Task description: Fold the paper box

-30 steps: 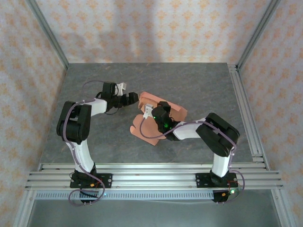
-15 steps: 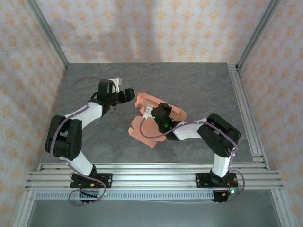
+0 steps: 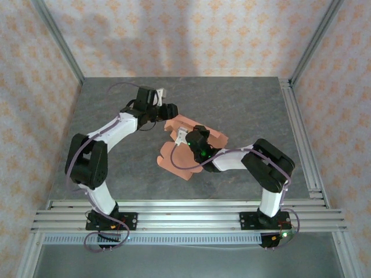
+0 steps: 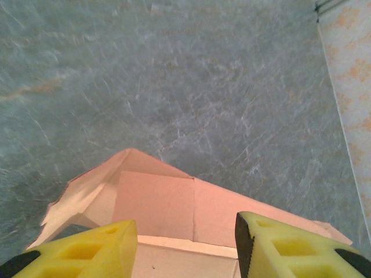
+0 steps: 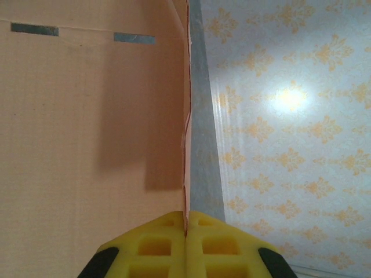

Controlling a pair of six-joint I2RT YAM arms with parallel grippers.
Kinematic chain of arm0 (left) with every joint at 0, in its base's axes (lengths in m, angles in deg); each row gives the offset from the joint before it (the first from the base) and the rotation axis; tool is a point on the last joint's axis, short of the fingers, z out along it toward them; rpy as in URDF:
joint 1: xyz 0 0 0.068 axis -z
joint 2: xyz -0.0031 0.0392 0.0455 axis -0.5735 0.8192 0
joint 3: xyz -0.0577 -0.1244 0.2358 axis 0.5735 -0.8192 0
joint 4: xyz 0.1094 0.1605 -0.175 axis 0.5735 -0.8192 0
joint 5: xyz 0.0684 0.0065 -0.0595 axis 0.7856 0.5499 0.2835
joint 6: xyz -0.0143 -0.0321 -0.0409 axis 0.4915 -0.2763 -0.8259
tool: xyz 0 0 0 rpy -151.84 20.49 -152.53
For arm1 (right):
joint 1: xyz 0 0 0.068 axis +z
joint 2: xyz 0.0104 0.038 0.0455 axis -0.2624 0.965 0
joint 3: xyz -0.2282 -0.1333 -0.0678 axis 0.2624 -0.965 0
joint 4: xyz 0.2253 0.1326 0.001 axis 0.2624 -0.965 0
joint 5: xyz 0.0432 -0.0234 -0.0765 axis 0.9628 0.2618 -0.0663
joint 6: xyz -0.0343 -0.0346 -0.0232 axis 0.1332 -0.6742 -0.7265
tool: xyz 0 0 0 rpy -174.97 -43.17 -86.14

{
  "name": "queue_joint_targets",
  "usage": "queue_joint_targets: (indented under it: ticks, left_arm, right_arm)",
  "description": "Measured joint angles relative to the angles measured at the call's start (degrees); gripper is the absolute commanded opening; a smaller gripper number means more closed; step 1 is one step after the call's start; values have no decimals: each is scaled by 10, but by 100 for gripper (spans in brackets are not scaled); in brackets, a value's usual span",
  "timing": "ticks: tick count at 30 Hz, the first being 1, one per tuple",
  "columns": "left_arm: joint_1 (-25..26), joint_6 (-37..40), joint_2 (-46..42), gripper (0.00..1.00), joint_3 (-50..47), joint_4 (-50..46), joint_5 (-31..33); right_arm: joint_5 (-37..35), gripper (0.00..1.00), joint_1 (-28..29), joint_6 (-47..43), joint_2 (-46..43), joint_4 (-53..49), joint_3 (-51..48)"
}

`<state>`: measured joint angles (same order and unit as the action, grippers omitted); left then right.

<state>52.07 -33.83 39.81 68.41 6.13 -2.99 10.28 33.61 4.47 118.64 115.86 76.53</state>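
You have a grey marbled table. Near its centre lies the thin salmon-orange card paper box, creased and partly raised, with its middle hidden under your right arm. Your left gripper is spread, and a folded panel shows between its ribbed yellow fingers; whether they touch it is unclear. Your right gripper is pressed together, pinching the card's thin edge.
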Motion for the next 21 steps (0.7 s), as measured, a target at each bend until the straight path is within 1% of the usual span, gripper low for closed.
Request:
queue_joint_targets:
  ticks: [3,7,15,18,21]
  left_arm:
    - [9,0,24,50,11,-19,-17]
    - [16,-1,30,50,11,-33,-43]
    - [16,-46,31,50,8,-5,-102]
    - [16,-60,32,50,8,6,-112]
    - [16,-55,31,51,8,2,-101]
  right_arm:
    - [0,3,0,-2,0,0,-2]
    - [0,3,0,-2,0,0,-2]
    - [0,3,0,-2,0,0,-2]
    - [0,3,0,-2,0,0,-2]
    - [0,3,0,-2,0,1,-2]
